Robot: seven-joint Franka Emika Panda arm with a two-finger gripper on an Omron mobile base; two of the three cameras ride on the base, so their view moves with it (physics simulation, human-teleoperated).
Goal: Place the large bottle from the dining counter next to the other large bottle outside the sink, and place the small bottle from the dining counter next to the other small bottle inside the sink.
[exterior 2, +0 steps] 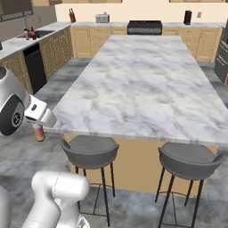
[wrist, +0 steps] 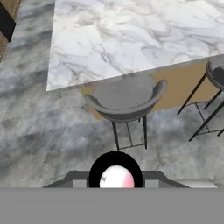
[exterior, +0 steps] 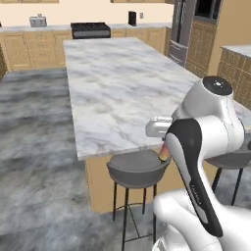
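Note:
My gripper (exterior 2: 39, 128) is shut on the small bottle (exterior 2: 40, 133), a slim pink-to-orange bottle that hangs in the air off the near corner of the dining counter (exterior 2: 142, 84). In the hand view its black cap (wrist: 116, 174) sits between my fingertips (wrist: 77, 177). From the left base view the bottle (exterior: 163, 153) peeks out under my hand. Far off at the back left, the large bottle (exterior 2: 33, 33) and the other large bottle (exterior 2: 26, 34) stand together beside the sink (exterior 2: 43, 32). The other small bottle is hidden.
A grey stool (exterior 2: 91, 151) stands right below and beside my hand, and a second stool (exterior 2: 189, 160) is further right. The marble top (exterior: 117, 88) is bare. Cabinets, a stove (exterior 2: 144, 26) and a dark dishwasher front (exterior 2: 34, 67) line the far walls.

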